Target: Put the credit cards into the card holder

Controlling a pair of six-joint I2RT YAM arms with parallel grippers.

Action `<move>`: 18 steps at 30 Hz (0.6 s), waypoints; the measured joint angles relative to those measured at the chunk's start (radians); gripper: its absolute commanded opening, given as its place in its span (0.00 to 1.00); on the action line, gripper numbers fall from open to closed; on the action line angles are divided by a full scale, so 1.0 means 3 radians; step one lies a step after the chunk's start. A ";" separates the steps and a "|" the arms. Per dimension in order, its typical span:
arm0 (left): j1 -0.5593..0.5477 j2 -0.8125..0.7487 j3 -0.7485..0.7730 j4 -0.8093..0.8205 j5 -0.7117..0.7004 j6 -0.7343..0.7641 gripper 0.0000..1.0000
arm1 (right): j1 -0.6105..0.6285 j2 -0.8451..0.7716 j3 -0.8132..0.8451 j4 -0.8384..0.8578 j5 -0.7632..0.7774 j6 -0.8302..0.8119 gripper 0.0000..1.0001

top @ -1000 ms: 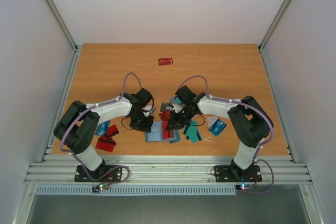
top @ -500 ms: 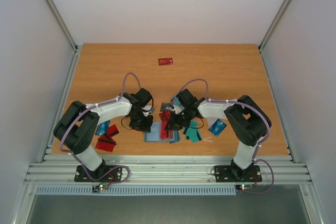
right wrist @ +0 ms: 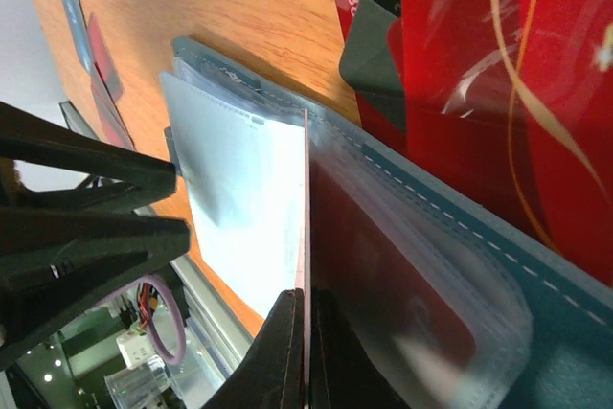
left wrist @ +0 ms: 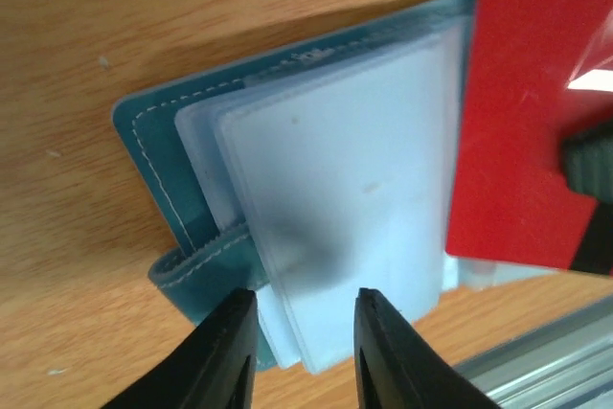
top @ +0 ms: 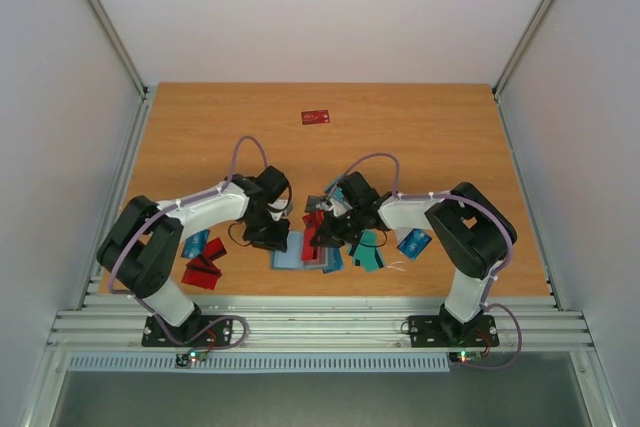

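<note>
Red card [left wrist: 522, 122] partly out of view

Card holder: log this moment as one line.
right gripper: shut on red card | red card: over open card holder, not fully in | left gripper: open at card holder edge

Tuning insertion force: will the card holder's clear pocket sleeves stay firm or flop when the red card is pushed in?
The pocket sleeves look thin, translucent and loosely fanned, so probably floppy and apt to buckle. The card holder lies on the smooth table, so it may slide. The red card, pinched in the right gripper, looks straight edge-on, so likely stiff.
</note>
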 measured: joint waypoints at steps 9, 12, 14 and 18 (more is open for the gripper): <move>0.0001 -0.0333 0.0159 -0.0273 -0.0188 -0.0018 0.46 | -0.0001 0.0061 -0.0011 0.0184 -0.0024 0.0058 0.01; 0.0025 -0.0361 0.0126 -0.0289 -0.0233 -0.0039 0.38 | 0.0000 0.0079 -0.0011 0.0225 -0.0046 0.0065 0.01; 0.0108 -0.0341 -0.0027 -0.0294 -0.0264 -0.0072 0.26 | 0.0000 0.0080 -0.0011 0.0251 -0.0052 0.0075 0.01; 0.0202 -0.0262 -0.0089 -0.0242 -0.0254 -0.0103 0.21 | 0.0000 0.0080 -0.0011 0.0294 -0.0057 0.0095 0.01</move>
